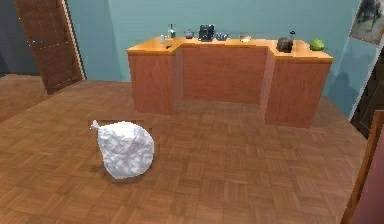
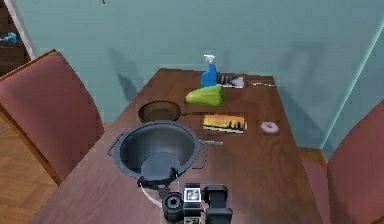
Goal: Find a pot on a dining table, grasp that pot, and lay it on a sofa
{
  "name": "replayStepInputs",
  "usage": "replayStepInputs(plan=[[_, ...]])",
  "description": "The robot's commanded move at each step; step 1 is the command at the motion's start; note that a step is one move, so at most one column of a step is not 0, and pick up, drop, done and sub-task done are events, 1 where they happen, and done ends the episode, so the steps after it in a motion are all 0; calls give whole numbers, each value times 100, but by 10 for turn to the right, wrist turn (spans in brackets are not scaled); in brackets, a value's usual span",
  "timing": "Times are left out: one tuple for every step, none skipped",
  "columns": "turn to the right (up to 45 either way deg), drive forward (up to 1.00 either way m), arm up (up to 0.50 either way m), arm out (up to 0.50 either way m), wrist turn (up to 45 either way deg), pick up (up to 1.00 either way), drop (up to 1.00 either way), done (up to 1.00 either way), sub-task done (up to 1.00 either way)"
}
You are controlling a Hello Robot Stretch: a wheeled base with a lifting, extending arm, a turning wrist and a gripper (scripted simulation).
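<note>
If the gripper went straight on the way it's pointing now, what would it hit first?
Probably the grey pot: its near rim lies just ahead of the gripper, though depth is unclear.

Pot (image 2: 157,150) on the tabletop (image 2: 270,170), near end
I see a spray bottle (image 2: 209,70) behind it, chairs (image 2: 50,110) on either side.

Legible text, numbers, signs: none. Pot (image 2: 156,152) and bottle (image 2: 209,72): no print can be made out. White squares (image 2: 214,197) on arm: black marks, not letters.
</note>
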Motion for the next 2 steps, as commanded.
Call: replayStepInputs(plan=[[0,0,10,0,0,0,0,0,0],[0,0,12,0,0,0,0,0,0]])
